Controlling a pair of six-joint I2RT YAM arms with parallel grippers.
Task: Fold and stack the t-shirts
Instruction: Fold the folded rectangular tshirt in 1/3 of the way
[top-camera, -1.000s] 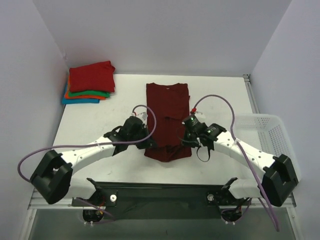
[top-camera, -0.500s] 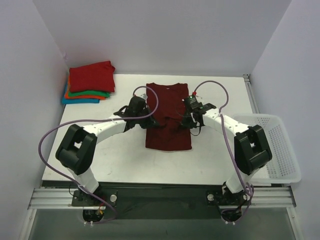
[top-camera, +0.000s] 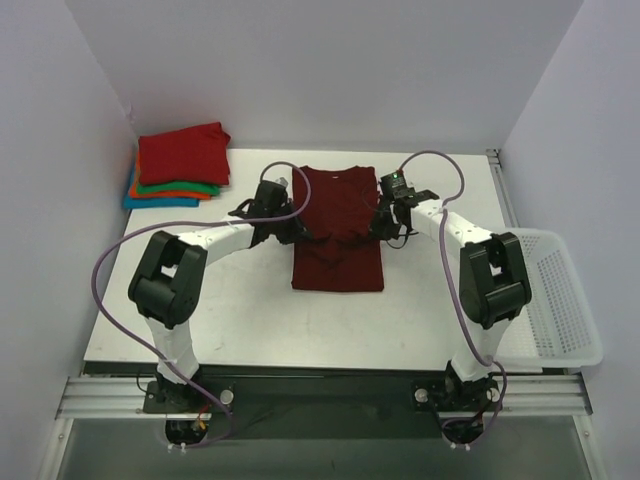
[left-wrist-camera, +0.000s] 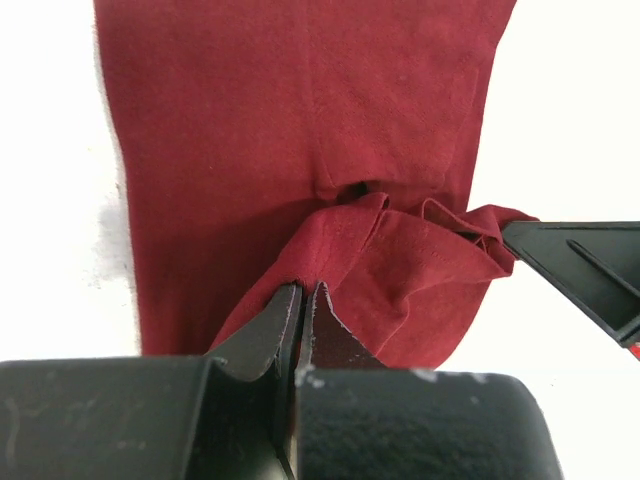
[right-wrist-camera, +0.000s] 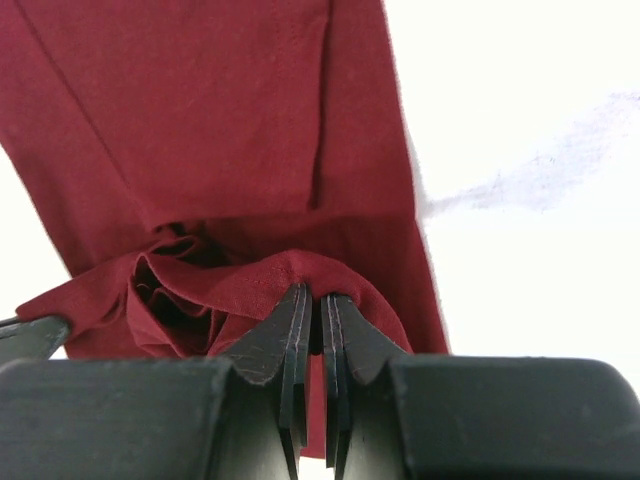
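Observation:
A dark maroon t-shirt (top-camera: 338, 235) lies on the white table, folded into a narrow strip with its collar at the far end. Its near hem is lifted and carried toward the collar. My left gripper (top-camera: 290, 228) is shut on the hem's left corner (left-wrist-camera: 330, 262). My right gripper (top-camera: 385, 222) is shut on the hem's right corner (right-wrist-camera: 300, 272). Both hold the hem over the middle of the shirt. A stack of folded shirts, bright red (top-camera: 183, 153) on top of green, orange and blue, sits at the far left corner.
A white mesh basket (top-camera: 550, 290) stands at the table's right edge. Purple cables loop over both arms. Grey walls close in the back and sides.
Both grippers moved from the near end of the shirt toward the far end, carrying the hem with them. The shirt's near part now lies doubled over.

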